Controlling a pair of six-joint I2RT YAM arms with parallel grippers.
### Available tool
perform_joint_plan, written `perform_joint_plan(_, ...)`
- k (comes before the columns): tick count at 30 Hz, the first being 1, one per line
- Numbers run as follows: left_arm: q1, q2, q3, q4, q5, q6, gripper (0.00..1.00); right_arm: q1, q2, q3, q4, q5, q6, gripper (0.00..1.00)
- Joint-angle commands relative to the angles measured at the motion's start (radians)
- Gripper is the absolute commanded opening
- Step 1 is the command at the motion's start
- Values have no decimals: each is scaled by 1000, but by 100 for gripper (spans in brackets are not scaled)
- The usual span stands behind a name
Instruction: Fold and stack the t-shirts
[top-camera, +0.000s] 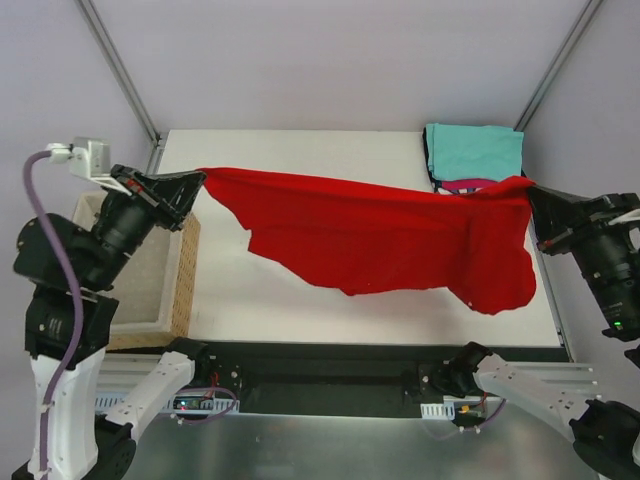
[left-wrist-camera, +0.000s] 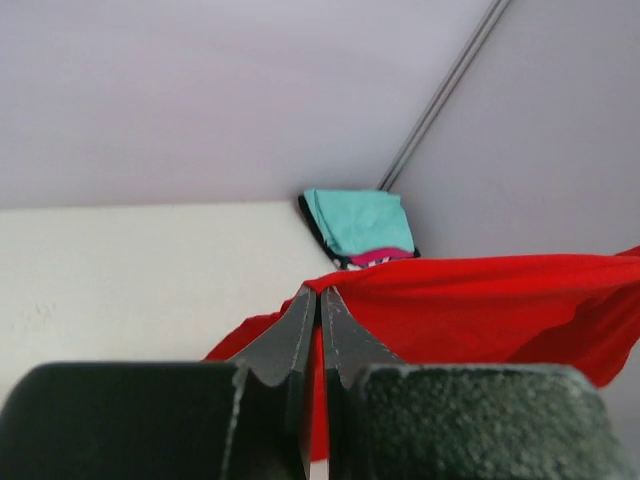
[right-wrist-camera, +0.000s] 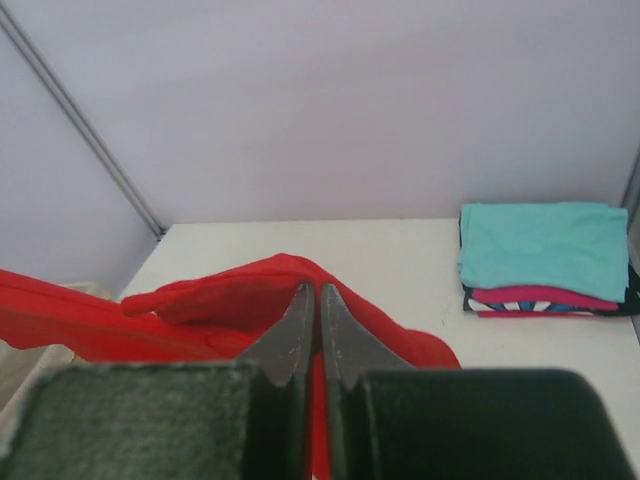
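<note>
Left hand (top-camera: 203, 174) and right hand (top-camera: 530, 190) are each clamped on one end of the red shirt (top-camera: 400, 235) — it hangs stretched between them above the desk (top-camera: 290, 300), probably to spread it flat for folding. A folded stack (top-camera: 475, 152) sits at the far right corner.

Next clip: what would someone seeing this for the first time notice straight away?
The bright red t-shirt dominates. It is stretched across the table between the left tool and the right tool, each shut on one end of it. Next comes the stack of folded shirts, teal on top, at the table's far right corner.
</note>
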Motion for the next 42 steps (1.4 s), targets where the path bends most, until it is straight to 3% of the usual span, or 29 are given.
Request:
perform_joint_plan(1,8,-2,149,-61,-62,82,0,-1,40,94,22,-92,-65,1)
perform_joint_plan(10,6,9,212,-96,-117,125,0,1,161,155,75,-121,-107,1)
perform_joint_plan(14,5,45,304,-107,-127,145,0,1,263,422,14,-138,-138,1)
perform_joint_plan(19,5,73,415,-98,-150,189,0,1,222,375,204,-172,-200,1)
perform_joint_plan(24,-2,111,515,-93,-156,205,0,1,282,523,172,-239,-217,1)
perform_joint_plan(29,-5,105,578,-93,-133,191,0,-9,206,449,252,-349,-191,1)
perform_joint_plan(35,-5,59,572,-90,-102,174,0,-93,143,419,319,-572,-133,1)
perform_joint_plan(42,-8,18,599,-83,-87,163,0,-323,98,418,387,-716,-24,1)
